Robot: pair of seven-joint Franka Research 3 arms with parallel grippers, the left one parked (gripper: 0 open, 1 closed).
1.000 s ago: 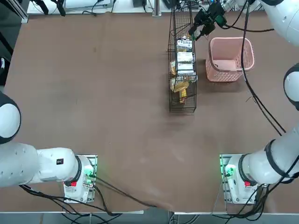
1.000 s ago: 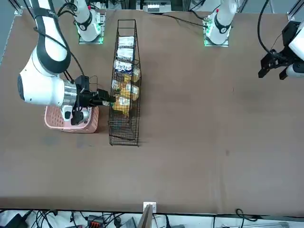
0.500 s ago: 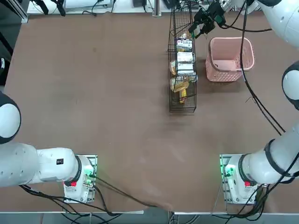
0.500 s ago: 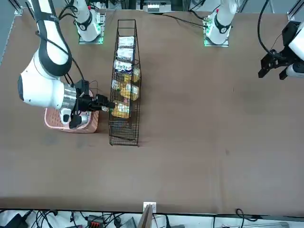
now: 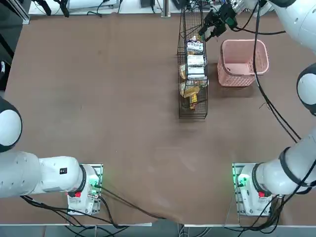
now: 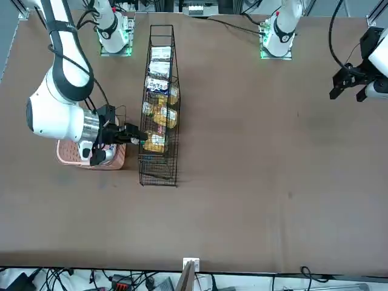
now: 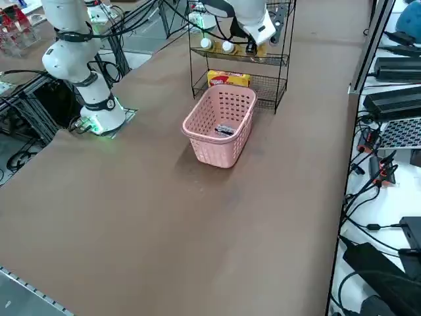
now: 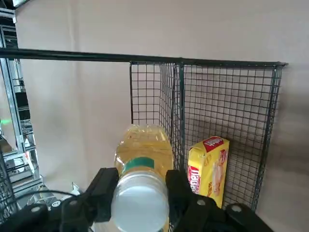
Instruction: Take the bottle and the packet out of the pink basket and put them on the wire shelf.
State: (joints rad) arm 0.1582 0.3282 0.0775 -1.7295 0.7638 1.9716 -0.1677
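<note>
I see the pink basket [image 7: 220,125] nearest in the right side view, one small whitish packet [image 7: 224,130] lying on its floor. Behind it stands the wire shelf [image 7: 240,62], long and black, with white-capped bottles on an upper tier and a yellow box [image 7: 227,79] lower down. From the top view the wire shelf [image 5: 192,69] is stuffed along its length with packets and yellow items, just left of the pink basket [image 5: 243,62]. My right gripper [image 8: 140,193] is clamped on the bottle [image 8: 143,174], white cap toward the wrist camera, yellow contents pointing at the shelf's mesh end, a yellow box just beside it behind the wire. Right gripper [image 6: 134,136] sits at the shelf's side, beside the basket. Brown table [image 5: 108,108]; cables and gear around the edges.
</note>
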